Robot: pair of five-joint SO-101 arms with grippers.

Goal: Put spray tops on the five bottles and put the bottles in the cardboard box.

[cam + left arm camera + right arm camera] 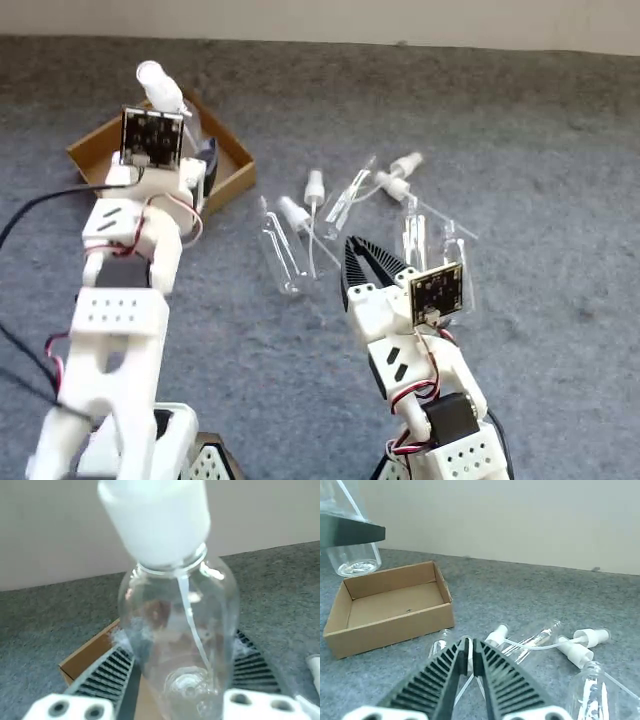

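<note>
Seen from above, the left gripper [195, 150] hangs over the cardboard box [232, 178] near the table's [540, 120] far left corner, clamped on a clear bottle [193, 126] wearing a white spray top [160, 85]. The right gripper [352, 245] sits mid-table, pinched together on nothing, among loose bottles [282, 255] and spray tops [405, 165]. Left wrist view: ridged fingers [107, 675] press the bottle's sides. Right wrist view: the closed tips seem just short of a loose bottle - the box lies beyond.
</note>
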